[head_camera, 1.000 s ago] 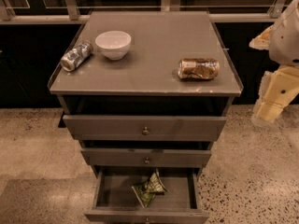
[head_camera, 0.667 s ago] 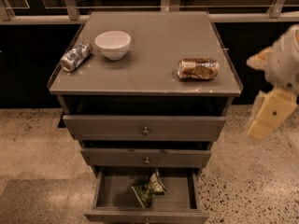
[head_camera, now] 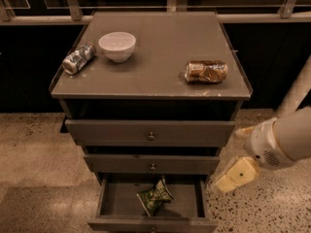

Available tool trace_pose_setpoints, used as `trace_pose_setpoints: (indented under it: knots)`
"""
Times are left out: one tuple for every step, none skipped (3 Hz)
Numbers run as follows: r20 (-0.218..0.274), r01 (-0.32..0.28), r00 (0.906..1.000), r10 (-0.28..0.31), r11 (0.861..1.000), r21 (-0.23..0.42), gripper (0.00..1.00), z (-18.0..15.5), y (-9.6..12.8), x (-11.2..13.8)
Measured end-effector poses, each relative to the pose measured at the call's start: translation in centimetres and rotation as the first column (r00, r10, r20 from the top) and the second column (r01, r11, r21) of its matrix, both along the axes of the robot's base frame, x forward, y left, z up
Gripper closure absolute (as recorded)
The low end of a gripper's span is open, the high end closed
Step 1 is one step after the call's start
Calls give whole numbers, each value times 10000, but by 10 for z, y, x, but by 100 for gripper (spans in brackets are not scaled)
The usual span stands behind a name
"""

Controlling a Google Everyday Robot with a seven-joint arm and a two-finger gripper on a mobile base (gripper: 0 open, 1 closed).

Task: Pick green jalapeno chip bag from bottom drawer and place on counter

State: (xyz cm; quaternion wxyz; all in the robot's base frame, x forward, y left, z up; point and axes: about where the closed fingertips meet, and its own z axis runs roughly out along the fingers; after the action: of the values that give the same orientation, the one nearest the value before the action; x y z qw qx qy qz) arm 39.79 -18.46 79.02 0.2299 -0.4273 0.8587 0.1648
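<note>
– Tool point(head_camera: 228, 179) location?
– Lower right of the frame, just off the cabinet's right flank, level with the middle drawer point(head_camera: 121, 163) and up and right of the open bottom drawer point(head_camera: 111, 200). It is open. It touches no item.
– Task item?
– The green jalapeno chip bag point(head_camera: 154, 197) lies crumpled on the bottom drawer's floor, near centre. Its print is too small to read.
– Worktop point(head_camera: 160, 38) contents?
– A silver can point(head_camera: 78, 58) lies on its side at upper left, with a white bowl point(head_camera: 117, 45) just beside it. A brown-gold crushed can point(head_camera: 206, 71) lies on its side at right, well apart. Neither can's label is legible.
– Obstructions?
– The middle drawer's front overhangs the rear of the bottom drawer, directly above the bag's raised corner.
</note>
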Motion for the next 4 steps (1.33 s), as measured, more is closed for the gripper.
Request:
trace_pose_setpoints:
  knots:
    - [232, 343, 9991, -343, 9994, 30, 0, -15, -1, 7]
    - [522, 732, 9959, -738, 9972, 130, 0, -16, -1, 0]
    - [57, 1546, 9878, -1554, 9857, 670, 0, -74, 3, -18]
    - [-359, 2033, 9790, -2008, 9748, 920, 0, -148, 13, -24]
